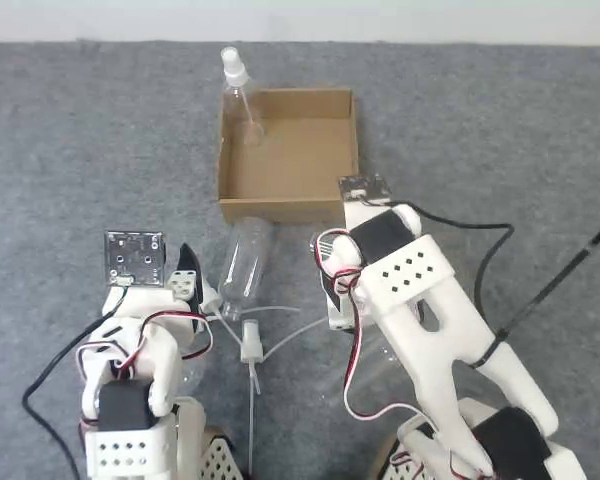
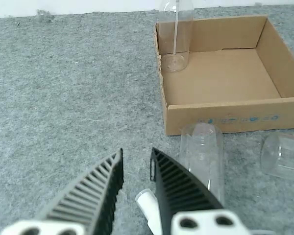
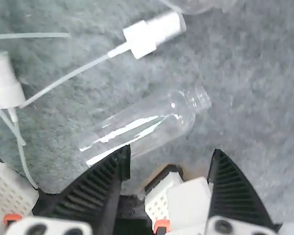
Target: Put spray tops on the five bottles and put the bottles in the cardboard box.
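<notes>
Right wrist view: right gripper (image 3: 170,151) spread wide, bottle (image 3: 142,125) lying just beyond it.

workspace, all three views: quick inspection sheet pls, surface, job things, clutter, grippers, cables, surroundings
surface: grey felt mat, lying flat
job's things: cardboard box open; capped bottle upright in a far corner of the box; second bottle lying in front of the box; topless bottle lying below the right gripper; loose spray tops near it
clutter: nothing seen
grippers: left gripper has its jaws mostly shut, over the mat by the second bottle; right gripper has its jaws open wide
cables: black cables trail over the mat beside both arms
surroundings: pale wall strip beyond the mat
</notes>
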Controlling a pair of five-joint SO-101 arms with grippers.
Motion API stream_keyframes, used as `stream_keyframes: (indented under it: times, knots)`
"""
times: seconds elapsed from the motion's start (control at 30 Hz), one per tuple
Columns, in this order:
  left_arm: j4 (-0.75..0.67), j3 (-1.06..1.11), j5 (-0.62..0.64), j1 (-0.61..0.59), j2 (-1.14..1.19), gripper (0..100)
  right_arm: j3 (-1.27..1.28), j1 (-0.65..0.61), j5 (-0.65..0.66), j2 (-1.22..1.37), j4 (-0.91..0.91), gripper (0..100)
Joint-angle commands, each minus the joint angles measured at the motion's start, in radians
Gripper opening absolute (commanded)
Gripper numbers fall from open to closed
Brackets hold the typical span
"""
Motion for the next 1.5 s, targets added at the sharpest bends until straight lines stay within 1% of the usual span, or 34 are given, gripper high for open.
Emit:
stream_keyframes:
  times: [0.0, 0.13, 0.33, 0.43, 0.93, 1.47]
  knots:
    - [-0.018, -0.002, 0.008, -0.005, -0.014, 9, 0.014, -0.012, -0.048, -0.047, 0.039, 24.2]
    - [-0.018, -0.001, 0.008, -0.005, -0.014, 9, 0.084, -0.019, -0.075, -0.047, -0.010, 24.2]
    - [-0.018, -0.001, 0.008, -0.005, -0.014, 9, 0.196, -0.104, -0.133, -0.050, -0.114, 24.2]
    - [-0.018, -0.001, 0.008, -0.005, -0.014, 9, 0.247, -0.113, -0.175, -0.045, -0.182, 24.2]
    - [-0.018, -0.001, 0.005, -0.005, -0.014, 9, 0.552, -0.113, -0.172, -0.045, -0.555, 24.2]
    - [-0.018, 0.001, 0.005, -0.005, -0.014, 9, 0.569, -0.107, -0.170, -0.056, -0.572, 23.9]
